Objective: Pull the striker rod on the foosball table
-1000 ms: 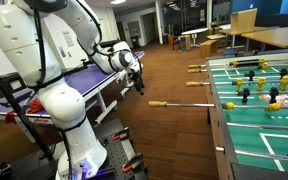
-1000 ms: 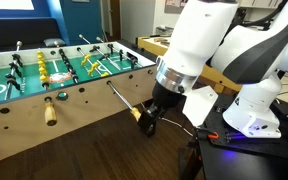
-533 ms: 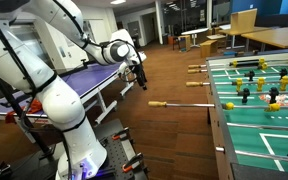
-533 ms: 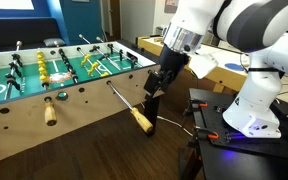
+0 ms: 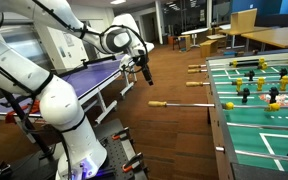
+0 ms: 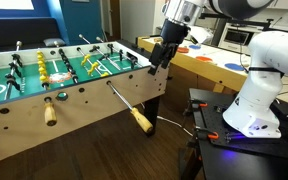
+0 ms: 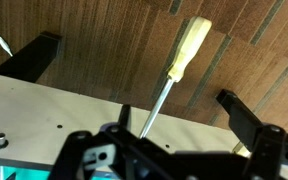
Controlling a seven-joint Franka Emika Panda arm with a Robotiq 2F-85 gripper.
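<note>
Leftmost I had the green-topped foosball table with its pale wooden side wall [image 6: 84, 105]. A short wooden knob [image 6: 50, 110] sat tight against that wall.

Next along, there it was: the striker rod [image 6: 122, 99], a thin bare steel shaft. It stuck a long way out of the table's side wall and ended in a pale yellow wooden handle [image 6: 141, 118], hanging over the dark plank floor well clear of the table. From the wrist view I looked straight down on that handle [image 7: 191, 45], nothing touching it.

Further out from the table hovered my black gripper [image 6: 158, 62]. It was above the handle and well apart from it, jaws spread and holding nothing.

With the rod that far out of the table, I judged the pull was largely made.

My read on the rod was that it was stiff and would only slide along its own line through the wall. It looked light to move, but a sideways drag would likely make it bind. The steel looked slick and too thin for a sure pinch. The handle was thicker, rounded and grippier, so I would have closed across its middle and drawn straight away from the table.
</note>
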